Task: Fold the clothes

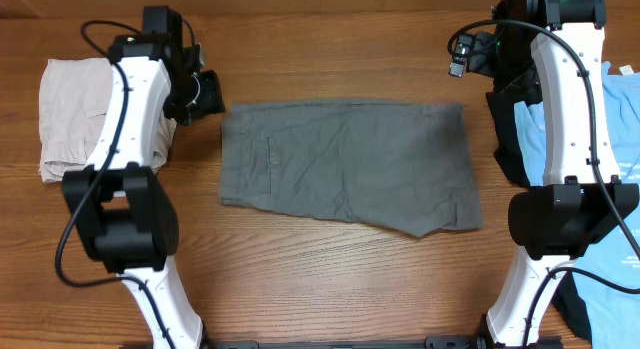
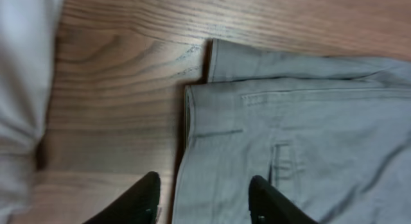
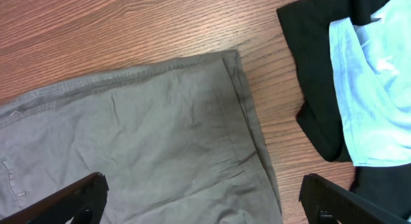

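The grey shorts (image 1: 345,164) lie folded flat in the middle of the table, slit pocket toward the left. My left gripper (image 1: 208,92) is open and empty above the shorts' far left corner; in the left wrist view its fingers (image 2: 204,198) straddle the waistband edge (image 2: 192,134). My right gripper (image 1: 470,51) is open and empty above the far right corner; in the right wrist view its fingers (image 3: 205,195) are wide apart over the shorts' hem (image 3: 241,102).
Folded beige shorts (image 1: 70,114) lie at the far left. A black garment (image 1: 512,129) and a light-blue T-shirt (image 1: 612,189) are piled at the right edge, also in the right wrist view (image 3: 372,102). Bare wood shows in front of the shorts.
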{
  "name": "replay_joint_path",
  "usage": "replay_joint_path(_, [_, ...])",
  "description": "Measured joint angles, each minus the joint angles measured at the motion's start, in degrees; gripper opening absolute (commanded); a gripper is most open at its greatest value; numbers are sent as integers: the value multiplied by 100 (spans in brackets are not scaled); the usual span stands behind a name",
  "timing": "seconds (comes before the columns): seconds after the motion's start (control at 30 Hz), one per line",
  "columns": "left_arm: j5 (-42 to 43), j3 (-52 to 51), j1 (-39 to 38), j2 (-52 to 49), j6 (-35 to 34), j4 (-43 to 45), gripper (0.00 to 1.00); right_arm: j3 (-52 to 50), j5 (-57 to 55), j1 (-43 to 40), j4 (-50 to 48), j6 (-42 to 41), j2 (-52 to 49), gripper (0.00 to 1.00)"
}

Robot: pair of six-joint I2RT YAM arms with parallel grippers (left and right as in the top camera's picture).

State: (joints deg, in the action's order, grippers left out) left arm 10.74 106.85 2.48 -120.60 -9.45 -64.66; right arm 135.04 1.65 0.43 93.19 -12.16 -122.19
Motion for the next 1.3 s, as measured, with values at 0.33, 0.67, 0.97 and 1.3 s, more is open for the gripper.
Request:
replay_joint_path(0.33, [44,-33,0,-566,710,452,62,0,2,-2,0,0,0,100])
replay_joint_path(0.67, [44,-33,-26,-957,1467,658,69,0,0,-2,0,2,0,100])
replay_joint_path(0.97, [44,-44,-63,-1102,1954,765,79,0,0,0,2,0,0,100])
replay_joint_path(1.3, [44,-87,-133,-1102,2039,879,72,0,2,-2,2,0,0,100])
